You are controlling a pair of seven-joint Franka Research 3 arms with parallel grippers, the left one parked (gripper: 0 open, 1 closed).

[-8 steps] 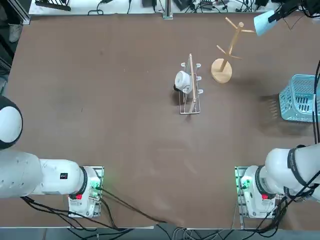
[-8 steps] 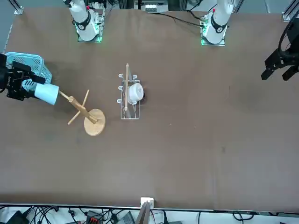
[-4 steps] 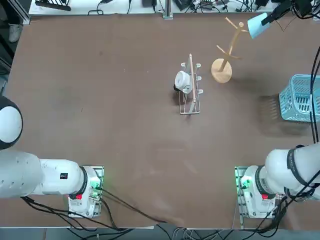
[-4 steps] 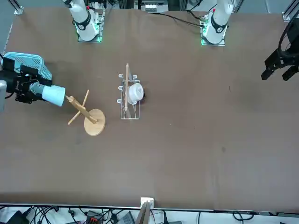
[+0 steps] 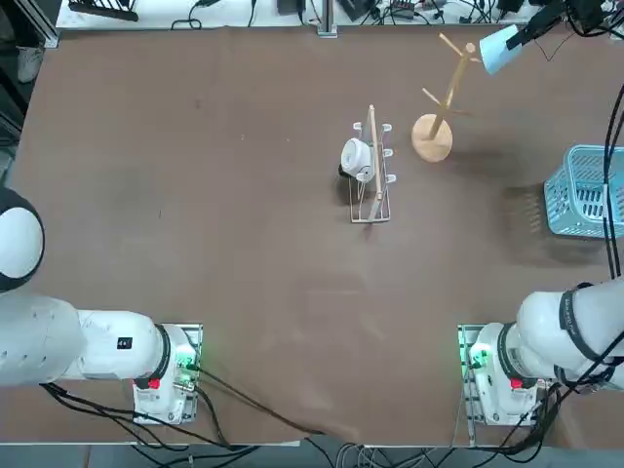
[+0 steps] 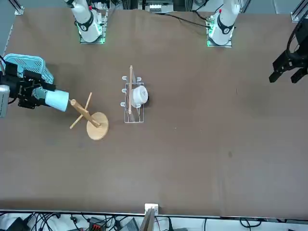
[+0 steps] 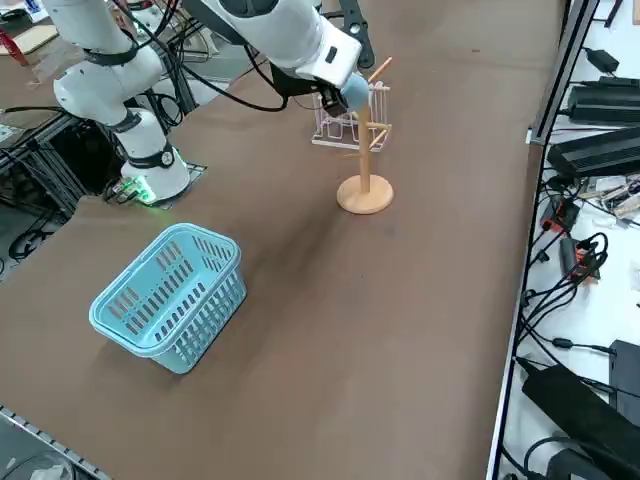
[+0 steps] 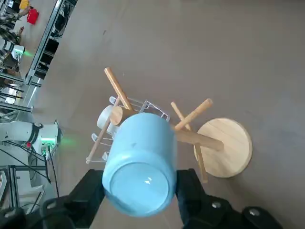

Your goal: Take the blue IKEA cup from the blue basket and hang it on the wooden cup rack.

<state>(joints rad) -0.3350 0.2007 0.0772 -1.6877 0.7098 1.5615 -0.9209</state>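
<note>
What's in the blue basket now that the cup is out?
Bare slotted floor shows inside the blue basket from the right side; nothing lies there, and no part of the floor looks covered.

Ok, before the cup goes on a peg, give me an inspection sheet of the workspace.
Surface: matte brown tabletop.
Job's things: small light-blue plastic cup held near the upper pegs of the light-wood mug tree, not yet hung; rectangular turquoise lattice basket holds nothing visible.
Clutter: white wire-and-wood dish rack with a white mug.
Grippers: right gripper shut on the cup.
Cables: black cables run by the arm bases; more lie on the white bench.
Surroundings: a person's shoe beyond the table.
</note>
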